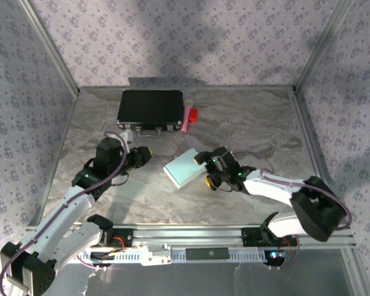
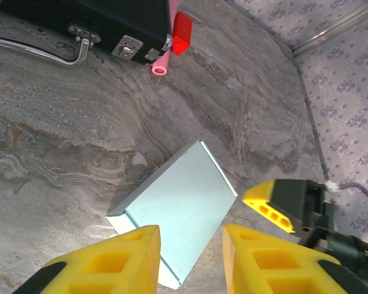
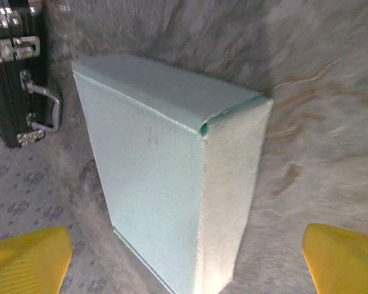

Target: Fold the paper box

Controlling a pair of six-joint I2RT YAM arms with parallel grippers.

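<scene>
From above, the pale light-blue thin-card paper box (image 1: 184,168) lies closed between left gripper (image 1: 145,154) and right gripper (image 1: 206,170), nearest the right. Left wrist: jaws parted, empty. Right wrist: jaws wide, empty; folding looks nearly done, the slightly lifted end seam needing pressing.

White arm shells (image 1: 65,219), black joints (image 1: 110,152), purple cables (image 2: 362,191); left hand (image 1: 147,152) and right hand (image 1: 205,171) have yellow fingers (image 2: 110,263).
</scene>
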